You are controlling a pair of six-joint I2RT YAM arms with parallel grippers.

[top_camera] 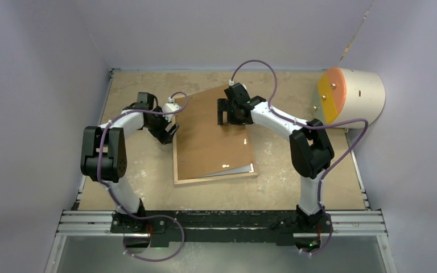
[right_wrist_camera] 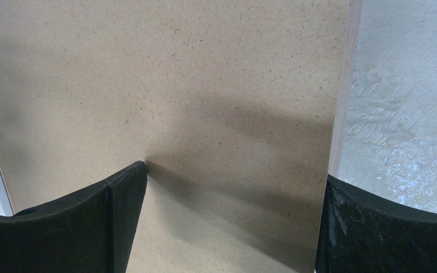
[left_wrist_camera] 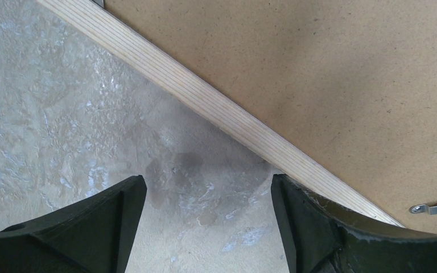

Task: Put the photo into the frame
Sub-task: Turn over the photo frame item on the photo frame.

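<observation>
frame (top_camera: 213, 178) back-up on surface (top_camera: 142, 170): judged light, stiff, breakable, best taken by its rim; left gripper (top_camera: 168, 132) and right gripper (top_camera: 226, 111) both spread wide, holding nothing.

No legible text, labels, brands or numbers anywhere.

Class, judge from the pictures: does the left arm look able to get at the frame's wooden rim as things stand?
Probably yes: the left gripper hangs open right beside the frame, one finger over its wooden rim, nothing between them.
</observation>
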